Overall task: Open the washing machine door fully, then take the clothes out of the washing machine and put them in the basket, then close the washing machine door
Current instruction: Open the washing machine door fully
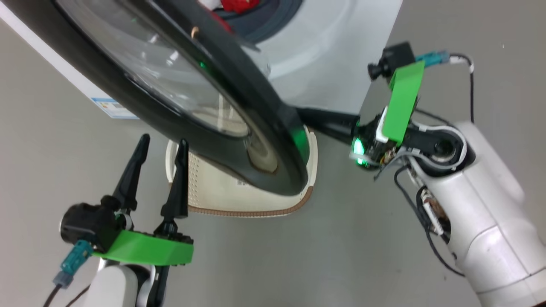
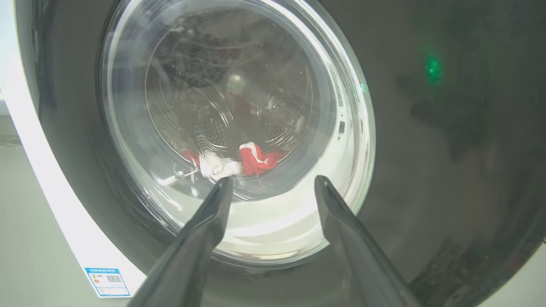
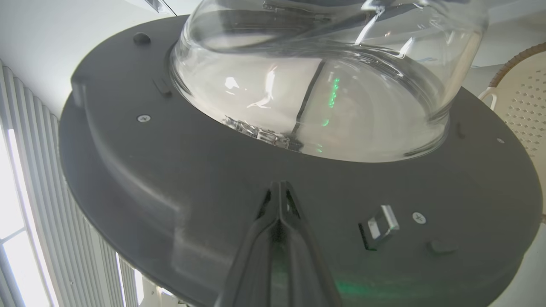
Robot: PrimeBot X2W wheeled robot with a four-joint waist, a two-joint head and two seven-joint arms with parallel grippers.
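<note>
The washing machine door (image 1: 262,121) stands part open, swung out above the basket (image 1: 222,194). My right gripper (image 1: 308,117) is shut, its joined tips (image 3: 279,187) against the door's dark inner face (image 3: 179,179), below the glass bowl (image 3: 315,98). My left gripper (image 1: 164,141) is open and holds nothing, to the left of the basket and facing the door's outer side (image 2: 448,140). Red and white clothes (image 2: 251,158) lie in the drum, seen through the glass between the left gripper (image 2: 273,183) tips. A bit of red clothes (image 1: 239,4) shows in the washing machine (image 1: 341,51) opening.
A metal latch (image 3: 379,226) sticks out of the door's inner face right of my right fingers. A blue label (image 2: 106,281) marks the machine's lower corner. Grey floor (image 1: 298,256) lies around the basket (image 3: 522,98). A ribbed white panel (image 3: 47,204) is on the left.
</note>
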